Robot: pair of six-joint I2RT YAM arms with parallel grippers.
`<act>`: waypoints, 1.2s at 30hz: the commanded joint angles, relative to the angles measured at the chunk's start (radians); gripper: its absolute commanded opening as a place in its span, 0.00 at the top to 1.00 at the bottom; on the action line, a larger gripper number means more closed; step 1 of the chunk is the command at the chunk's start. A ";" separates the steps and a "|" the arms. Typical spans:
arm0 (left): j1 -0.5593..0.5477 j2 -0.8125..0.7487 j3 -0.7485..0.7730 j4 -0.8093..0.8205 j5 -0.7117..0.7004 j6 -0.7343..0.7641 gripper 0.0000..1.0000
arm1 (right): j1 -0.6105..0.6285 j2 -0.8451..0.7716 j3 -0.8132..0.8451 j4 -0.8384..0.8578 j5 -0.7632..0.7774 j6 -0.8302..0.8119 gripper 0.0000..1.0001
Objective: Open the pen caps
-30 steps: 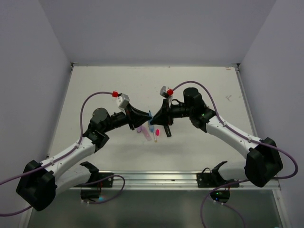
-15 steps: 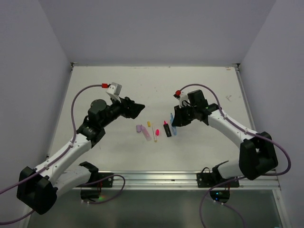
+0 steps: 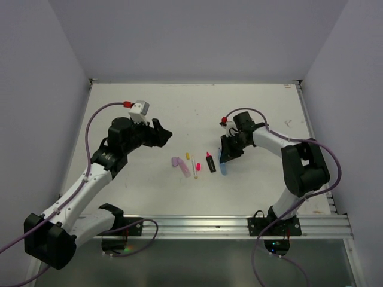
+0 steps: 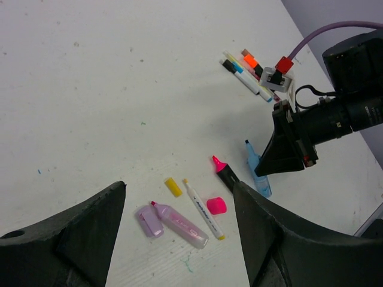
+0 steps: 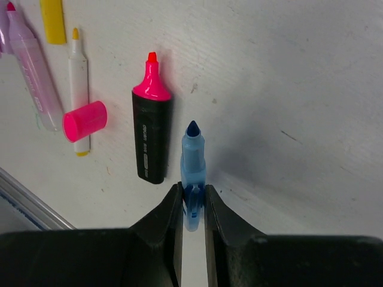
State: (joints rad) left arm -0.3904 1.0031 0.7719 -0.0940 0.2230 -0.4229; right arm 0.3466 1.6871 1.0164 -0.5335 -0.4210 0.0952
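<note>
Hovering above the desk (image 3: 263, 101) at left, the left hand (image 3: 161, 131) is spread wide and empty. Mid-desk, the lilac cap (image 4: 149, 219), yellow cap (image 4: 173, 186) and pink cap (image 4: 216, 205) lie pulled off in a loose row. At right, the right hand (image 5: 192, 190) pinches the tail of the uncapped blue highlighter (image 5: 192, 158), seemingly to set it down beside them.

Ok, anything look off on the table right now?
Nothing spilled or broken. The pink cap rests against the thin white pen, not clear of it. The blue highlighter pinched in the right fingers is uncapped, but no loose blue cap shows in any view.
</note>
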 commanded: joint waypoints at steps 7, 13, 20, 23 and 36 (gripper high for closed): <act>0.010 -0.014 0.046 -0.059 -0.022 0.056 0.24 | -0.004 0.092 0.068 0.049 -0.119 0.023 0.67; 0.012 -0.023 0.064 -0.113 -0.131 0.039 0.24 | -0.023 0.043 0.102 0.009 0.043 0.037 0.45; 0.012 -0.026 0.089 -0.171 -0.218 0.065 0.17 | -0.024 -0.014 0.180 0.006 0.359 0.029 0.35; 0.012 -0.040 0.086 -0.187 -0.268 0.082 0.15 | -0.035 0.019 0.217 0.026 0.457 0.005 0.36; 0.016 -0.060 0.015 -0.176 -0.450 0.099 0.00 | -0.104 0.247 0.402 0.032 0.542 -0.064 0.40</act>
State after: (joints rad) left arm -0.3862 0.9569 0.7918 -0.2726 -0.1669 -0.3519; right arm 0.2489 1.9045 1.3701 -0.5068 0.0967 0.0586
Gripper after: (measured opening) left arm 0.997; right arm 0.608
